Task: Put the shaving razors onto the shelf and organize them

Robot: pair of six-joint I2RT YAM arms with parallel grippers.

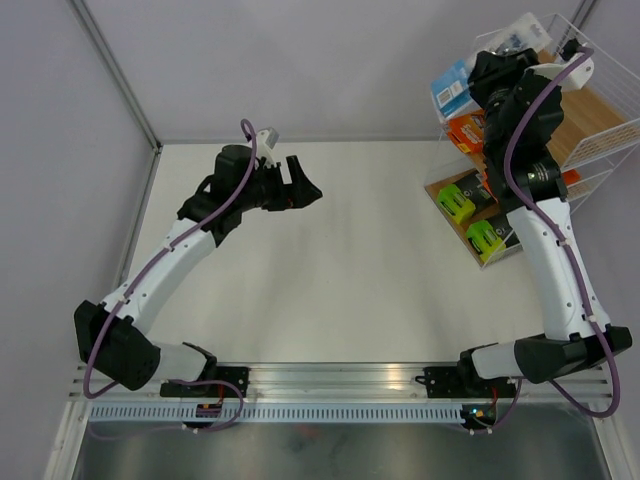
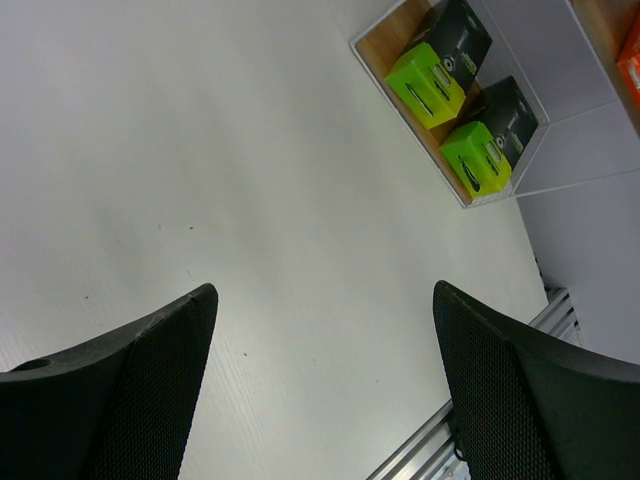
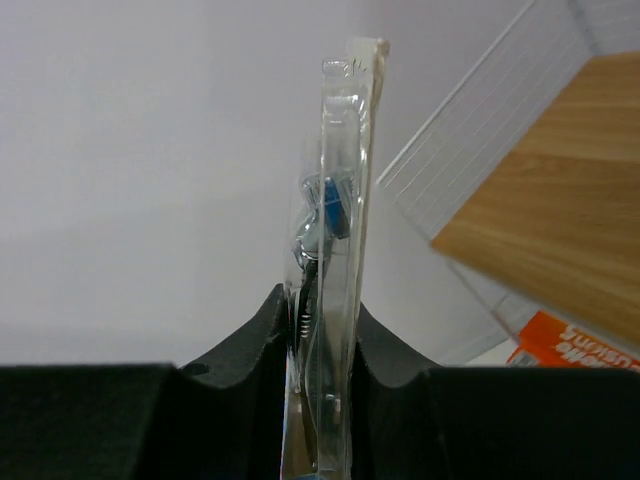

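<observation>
At shelf [image 1: 600,120] | R jaws grip blister pk [image 3: 338,200], axis outward, edge-on | L jaws apart

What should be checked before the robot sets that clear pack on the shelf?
1. Grip: the right gripper is shut on the clear pack: ok.
2. Pose: the pack stands upright, edge-on to the wrist camera: ok.
3. Landing spot: the wooden board is bare where seen: ok.
4. Gap to the wire side: cannot tell.
5. Other arm: the left gripper is open, empty, over the table: ok.
</observation>
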